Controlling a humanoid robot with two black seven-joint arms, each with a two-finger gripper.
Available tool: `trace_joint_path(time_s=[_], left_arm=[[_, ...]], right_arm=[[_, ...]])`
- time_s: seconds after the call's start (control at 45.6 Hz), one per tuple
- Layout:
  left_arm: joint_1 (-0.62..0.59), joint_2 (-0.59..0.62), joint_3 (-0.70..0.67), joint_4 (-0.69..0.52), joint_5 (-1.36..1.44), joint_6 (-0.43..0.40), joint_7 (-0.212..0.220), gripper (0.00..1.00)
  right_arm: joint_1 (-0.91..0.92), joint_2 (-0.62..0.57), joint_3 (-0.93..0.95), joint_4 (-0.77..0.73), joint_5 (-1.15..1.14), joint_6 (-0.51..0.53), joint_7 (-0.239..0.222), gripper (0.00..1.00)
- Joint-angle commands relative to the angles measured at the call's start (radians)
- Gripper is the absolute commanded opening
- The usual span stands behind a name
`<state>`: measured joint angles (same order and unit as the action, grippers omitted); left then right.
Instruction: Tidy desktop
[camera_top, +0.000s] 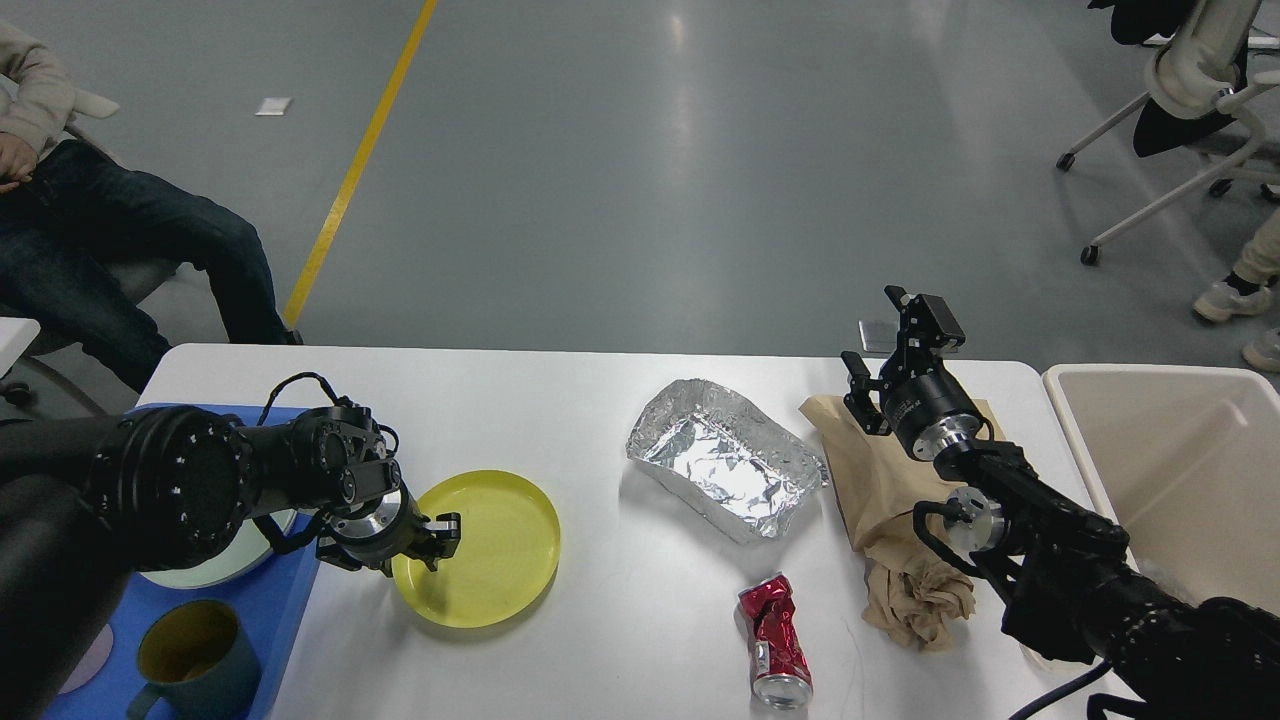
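Two claws work over the white bench. The left claw is clenched on the near-left rim of a yellow plate, with a blue tray to the left of it. Right of that plate lie a foil tray and a crushed red can. The right claw hangs released above crumpled brown paper.

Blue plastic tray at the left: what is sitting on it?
On the blue plastic tray stand a dark teal mug and a pale round plate. The black left arm covers most of the plate and the tray's far part.
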<state>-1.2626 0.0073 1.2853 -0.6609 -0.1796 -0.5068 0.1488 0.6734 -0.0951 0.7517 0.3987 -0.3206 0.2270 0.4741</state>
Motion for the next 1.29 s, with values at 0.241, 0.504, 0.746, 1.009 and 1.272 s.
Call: trace_joint_path(time_s=[0.241,0.504,0.746,1.009,1.272], left_arm=[[-0.008,0.014,-0.003,0.0,-0.003,-0.064,0.0,0.0],[-0.076,0.022,-0.007,0.0,-0.004,-0.084,0.002,0.0],[-0.152,0.059,-0.035,-0.003,-0.024,-0.124,0.008,0.0],[-0.208,0.124,-0.034,-0.011,-0.055,-0.142,0.034,0.0],[-0.212,0.368,-0.043,0.02,-0.054,-0.142,0.078,0.0]], right_arm=[[0.0,0.0,0.0,-0.001,0.0,0.0,0.0,1.0],[0.0,0.0,0.0,-0.001,0.0,0.0,0.0,1.0],[0.0,0.0,0.0,0.0,0.0,0.0,0.0,1.0],[0.0,0.0,0.0,-0.001,0.0,0.0,0.0,1.0],[0.0,0.0,0.0,0.0,0.0,0.0,0.001,1.0]])
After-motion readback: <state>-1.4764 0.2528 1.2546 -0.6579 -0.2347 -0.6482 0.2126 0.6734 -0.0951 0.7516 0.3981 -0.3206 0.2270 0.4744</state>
